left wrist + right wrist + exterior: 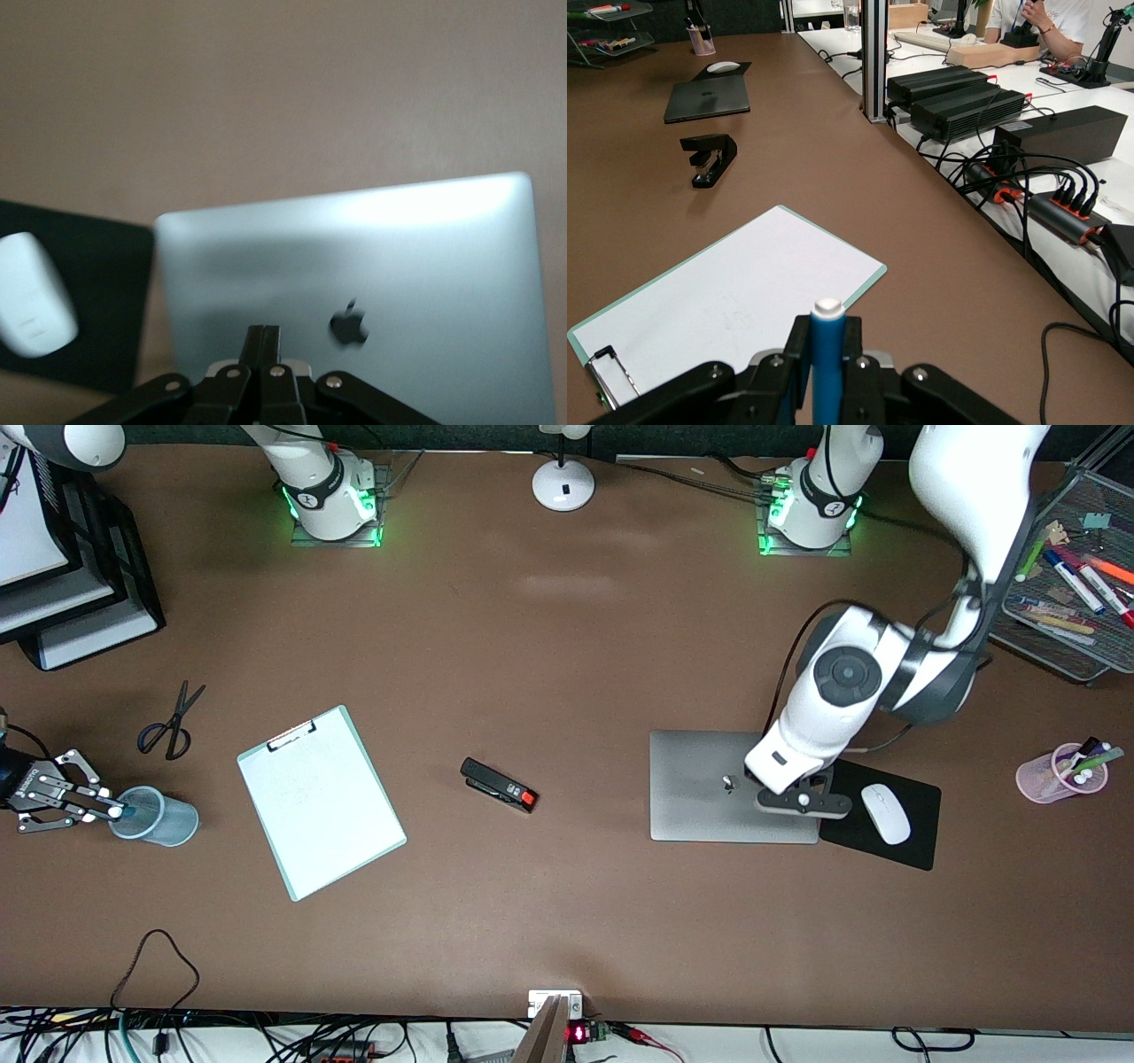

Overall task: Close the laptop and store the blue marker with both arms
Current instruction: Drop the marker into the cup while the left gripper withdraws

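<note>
The silver laptop [709, 797] lies closed on the table, its lid with the dark logo [350, 323] facing up. My left gripper [764, 781] [263, 329] hangs well above the lid beside the logo, shut with nothing between its fingers. At the right arm's end of the table my right gripper [113, 811] [827, 320] is shut on the blue marker [827, 354] [125, 810], whose white end pokes out past the fingertips. In the front view those fingertips are at the rim of a translucent blue cup [164, 819]. The cup is out of the right wrist view.
A clipboard [321, 802] and black stapler [499, 785] lie between the cup and the laptop, and scissors near the cup. A white mouse [886, 813] sits on a black pad [917, 846] beside the laptop. A pink pen cup [1041, 779] and a mesh tray [1032, 633] stand at the left arm's end.
</note>
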